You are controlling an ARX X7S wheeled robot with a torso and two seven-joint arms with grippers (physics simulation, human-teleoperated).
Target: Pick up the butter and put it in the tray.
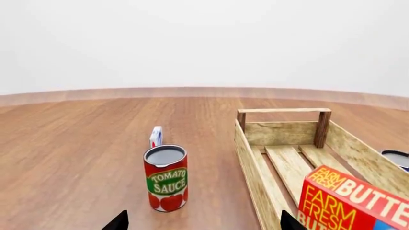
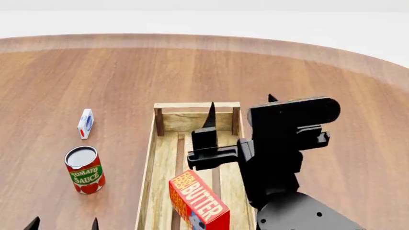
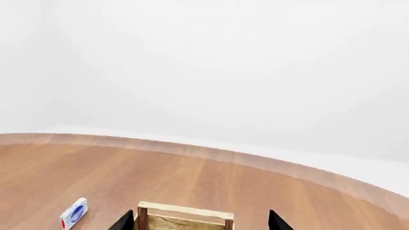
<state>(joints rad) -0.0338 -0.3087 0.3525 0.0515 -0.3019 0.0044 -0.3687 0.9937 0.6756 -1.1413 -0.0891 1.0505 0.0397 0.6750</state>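
The butter, a red and orange box, stands tilted inside the wooden-slat tray, at its near end. In the left wrist view the butter is to one side in the tray. My right gripper is open and empty above the tray's far half, apart from the butter. Its wrist view shows only the tray's far end rail between the open fingers. My left gripper is open and empty, low over the table left of the tray.
A tomato sauce can stands left of the tray, just ahead of my left gripper. A small white carton lies beyond it. Another can's rim shows past the tray's right side. The round wooden table stretches beyond.
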